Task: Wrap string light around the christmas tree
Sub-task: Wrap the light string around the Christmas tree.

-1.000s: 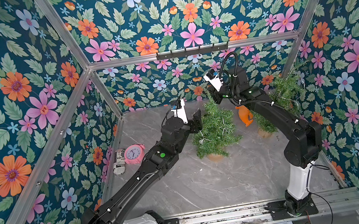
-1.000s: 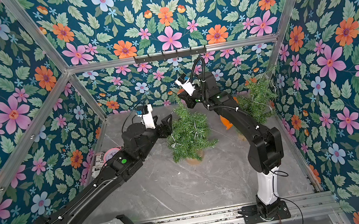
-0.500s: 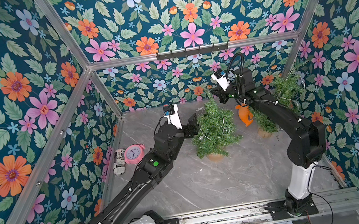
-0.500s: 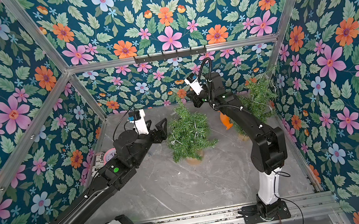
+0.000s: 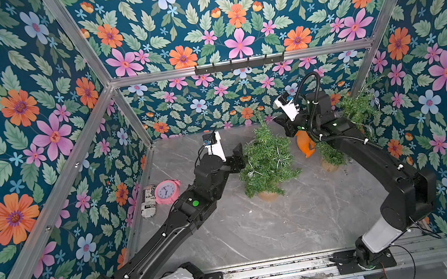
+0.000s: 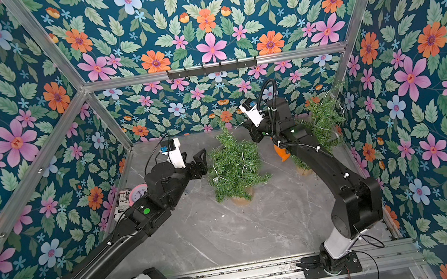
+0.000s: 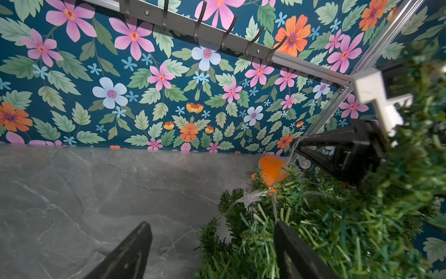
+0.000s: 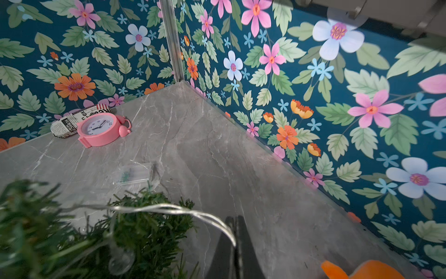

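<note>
**Lights on the Little Tree**

A pink clock (image 5: 167, 190) sits by the wall. The left gripper (image 7: 212, 229) is spread wide, right beside the christmas tree (image 5: 266, 160). The tree stands in the middle of the table (image 5: 261, 231), with the string light (image 8: 169, 207) lying over its branches. Farther back, the right gripper (image 8: 233, 221) is pressed together, pinching the string light near the treetop.
</note>
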{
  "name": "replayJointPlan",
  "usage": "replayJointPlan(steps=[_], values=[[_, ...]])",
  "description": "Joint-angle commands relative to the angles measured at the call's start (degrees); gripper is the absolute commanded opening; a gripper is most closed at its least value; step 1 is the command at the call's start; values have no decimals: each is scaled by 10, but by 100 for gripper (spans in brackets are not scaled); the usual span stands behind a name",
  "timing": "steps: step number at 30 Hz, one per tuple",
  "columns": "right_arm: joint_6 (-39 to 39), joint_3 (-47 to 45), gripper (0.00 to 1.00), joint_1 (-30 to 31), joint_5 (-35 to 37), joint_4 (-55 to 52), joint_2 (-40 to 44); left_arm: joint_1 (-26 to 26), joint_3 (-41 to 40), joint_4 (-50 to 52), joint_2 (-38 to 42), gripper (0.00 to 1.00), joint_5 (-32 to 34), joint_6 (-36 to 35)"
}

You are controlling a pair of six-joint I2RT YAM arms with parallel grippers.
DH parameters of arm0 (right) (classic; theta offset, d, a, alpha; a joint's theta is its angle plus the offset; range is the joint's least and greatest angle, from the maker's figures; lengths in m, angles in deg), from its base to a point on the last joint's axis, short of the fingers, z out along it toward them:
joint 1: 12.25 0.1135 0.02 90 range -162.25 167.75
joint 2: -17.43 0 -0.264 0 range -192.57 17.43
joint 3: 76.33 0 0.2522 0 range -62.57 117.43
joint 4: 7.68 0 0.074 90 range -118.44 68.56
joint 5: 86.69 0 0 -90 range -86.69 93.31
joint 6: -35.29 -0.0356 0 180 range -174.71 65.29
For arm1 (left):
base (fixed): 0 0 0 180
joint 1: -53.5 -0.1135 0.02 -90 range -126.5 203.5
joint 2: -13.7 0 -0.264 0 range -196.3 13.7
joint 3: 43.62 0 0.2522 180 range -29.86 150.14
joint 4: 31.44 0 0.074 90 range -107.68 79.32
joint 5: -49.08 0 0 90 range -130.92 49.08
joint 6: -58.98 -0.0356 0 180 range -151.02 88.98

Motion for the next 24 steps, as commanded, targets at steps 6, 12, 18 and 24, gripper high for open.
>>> replayJointPlan(steps=[6,12,18,24], values=[[-1,-32,0,1,-5,-34,63,0,-1,-1,0,82,11,2],[-20,-51,0,6,-41,-87,103,-1,-4,-1,0,82,13,2],[-17,-74,4,44,-28,-131,148,-1,-4,-1,1,82,24,-5],[-27,-95,17,75,-12,-156,179,0,-7,-1,9,82,47,-13]])
